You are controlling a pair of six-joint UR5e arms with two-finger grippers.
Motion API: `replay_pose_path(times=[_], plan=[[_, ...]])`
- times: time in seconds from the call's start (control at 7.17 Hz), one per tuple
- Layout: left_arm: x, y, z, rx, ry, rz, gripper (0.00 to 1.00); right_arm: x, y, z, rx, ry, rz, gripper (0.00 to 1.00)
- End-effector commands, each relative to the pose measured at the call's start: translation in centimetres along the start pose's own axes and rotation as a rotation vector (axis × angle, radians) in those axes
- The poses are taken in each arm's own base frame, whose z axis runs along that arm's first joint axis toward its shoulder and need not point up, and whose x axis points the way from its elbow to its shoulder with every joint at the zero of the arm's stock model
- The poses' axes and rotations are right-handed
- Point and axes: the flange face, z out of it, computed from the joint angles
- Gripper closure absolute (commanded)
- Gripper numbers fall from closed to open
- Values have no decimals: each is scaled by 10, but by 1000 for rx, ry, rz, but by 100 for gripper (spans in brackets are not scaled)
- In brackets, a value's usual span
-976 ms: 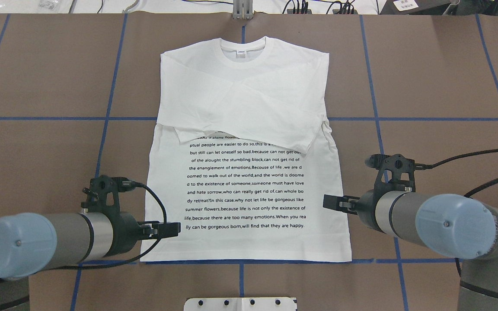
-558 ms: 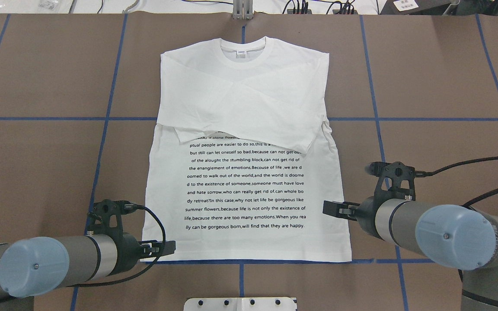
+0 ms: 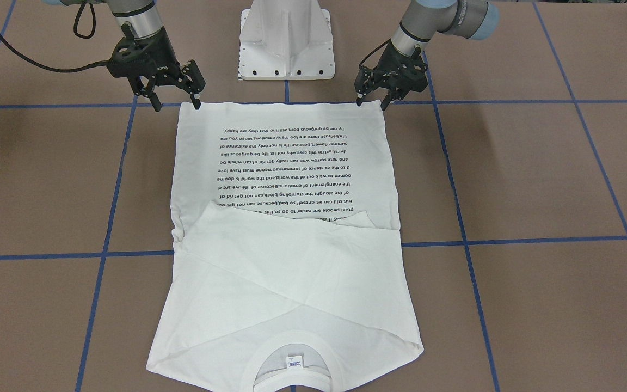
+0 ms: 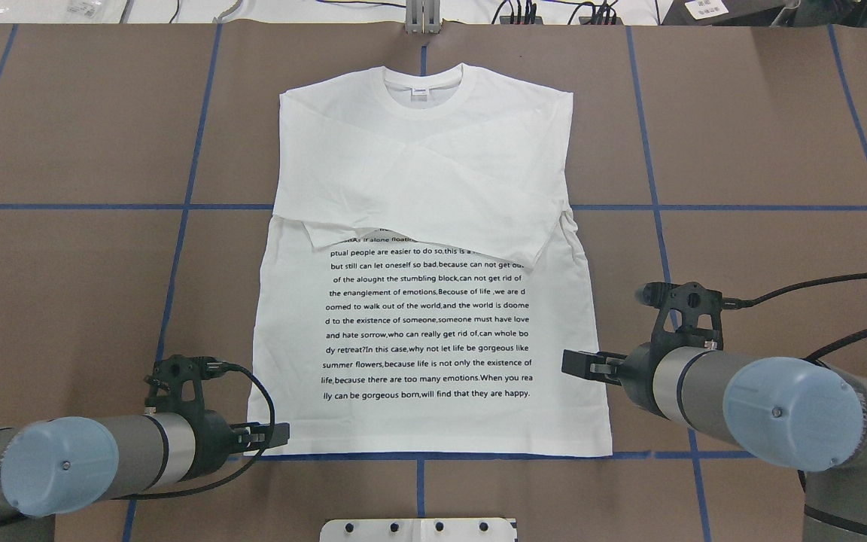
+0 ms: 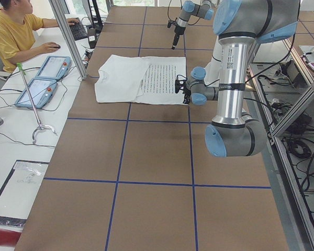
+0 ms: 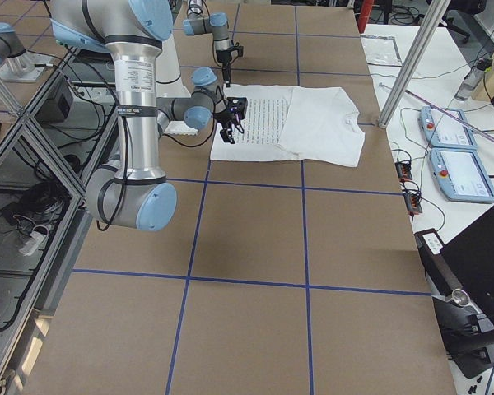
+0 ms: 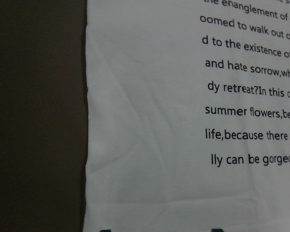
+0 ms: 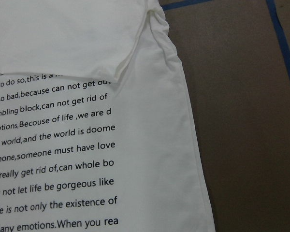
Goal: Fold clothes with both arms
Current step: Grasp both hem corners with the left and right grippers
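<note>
White long-sleeved T-shirt [image 3: 292, 272] flat on brown table [image 3: 536, 174], print up, sleeves crossed over chest.

Front-facing: collar toward the camera, hem toward the robot. Left gripper [image 3: 370, 103] at one hem corner, fingers parted, nothing between them. Right gripper [image 3: 176, 105] near the other corner, spread wider, also empty. Contact with cloth: cannot tell.

Overhead: left gripper [image 4: 275, 435] low at the hem corner, beside blue tape line [image 4: 667, 455]. Right gripper [image 4: 576, 363] over the shirt's side edge.

Side views: both arms reach toward the hem end.

Left wrist: side edge, printed lines, dark table beside.

Right wrist: sleeve cuff over the text, side edge wrinkled.
</note>
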Motion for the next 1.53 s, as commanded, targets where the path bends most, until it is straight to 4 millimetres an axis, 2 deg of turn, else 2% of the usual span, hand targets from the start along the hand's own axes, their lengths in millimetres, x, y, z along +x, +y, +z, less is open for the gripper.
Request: replay_pose_path(times=[0.0,0.14,0.28,0.42,0.56,0.98,1.12,1.26,1.39], plan=[[-7,4,3,-6,-17,3,25,0,0,0,1,0,0,0],[-9,5,3,-7,-20,4,28,-1,0,0,0,-1,0,0],[-8,8,4,-13,-20,7,37,0,0,0,0,0,0,0],[-7,11,4,-18,-20,8,52,0,0,0,1,0,0,0],[-7,12,5,-20,-19,9,57,0,0,1,1,0,-2,0],[-3,24,8,-40,-15,19,61,1,0,1,1,3,-2,0],[-1,24,8,-40,-12,19,84,1,0,2,1,5,-2,0],[0,24,7,-39,-9,19,100,1,0,2,-1,5,-2,0],[4,23,2,-39,2,19,100,0,1,1,-1,-17,-1,0]])
